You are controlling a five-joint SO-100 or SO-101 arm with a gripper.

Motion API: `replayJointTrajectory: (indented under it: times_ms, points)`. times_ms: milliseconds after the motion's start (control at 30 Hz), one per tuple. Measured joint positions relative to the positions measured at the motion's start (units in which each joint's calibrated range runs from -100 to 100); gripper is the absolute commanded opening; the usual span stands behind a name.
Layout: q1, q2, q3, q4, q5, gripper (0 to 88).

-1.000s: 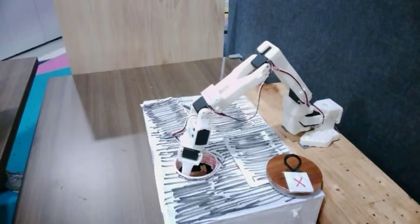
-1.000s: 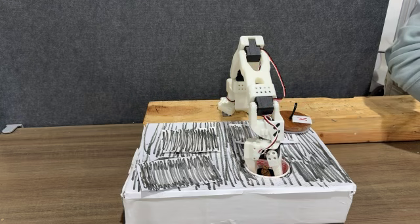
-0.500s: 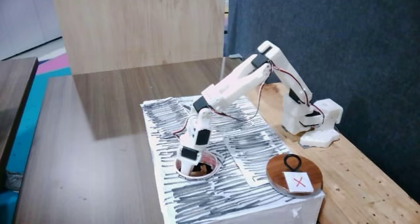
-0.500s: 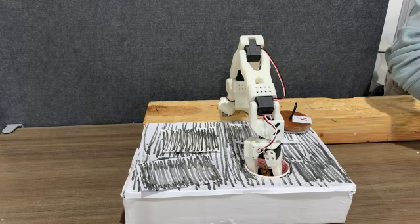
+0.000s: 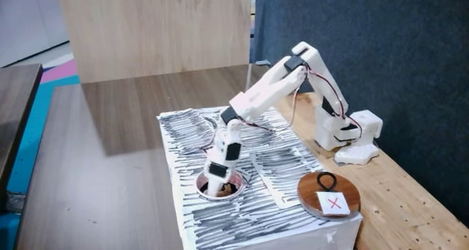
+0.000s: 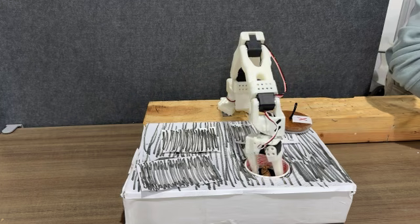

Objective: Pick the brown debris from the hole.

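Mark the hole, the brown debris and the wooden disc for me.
hole (image 5: 238,193): a fixed view, on its pale rim, right side.
brown debris (image 5: 230,185): a fixed view, on the clump's visible part beside the end effector.
wooden disc (image 5: 348,190): a fixed view, on bare wood right of the card.

Both fixed views are evenly and brightly lit by soft light from above. In a fixed view, the arm (image 5: 271,89) throws a faint shadow onto the streaked paper (image 5: 256,206). The white box front (image 6: 236,207) looks slightly washed out. Focus is fair, small details soft; no edge distortion.
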Motion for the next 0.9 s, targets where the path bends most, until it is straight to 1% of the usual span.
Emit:
replayJointTrajectory:
  times_ms: [267,333,400,467,500,567,900]
  points:
    - [-0.37,-0.59,0.90,0.00,-0.05,22.3]
    - [-0.45,-0.59,0.90,0.00,-0.10,20.2]
    - [-0.45,-0.59,0.90,0.00,-0.05,12.1]
    - [-0.45,-0.59,0.90,0.00,-0.05,1.4]
    - [-0.45,-0.59,0.90,0.00,-0.05,0.0]
    - [-0.45,-0.59,0.90,0.00,-0.21,1.6]
    - [-0.45,-0.67,0.90,0.00,-0.21,1.0]
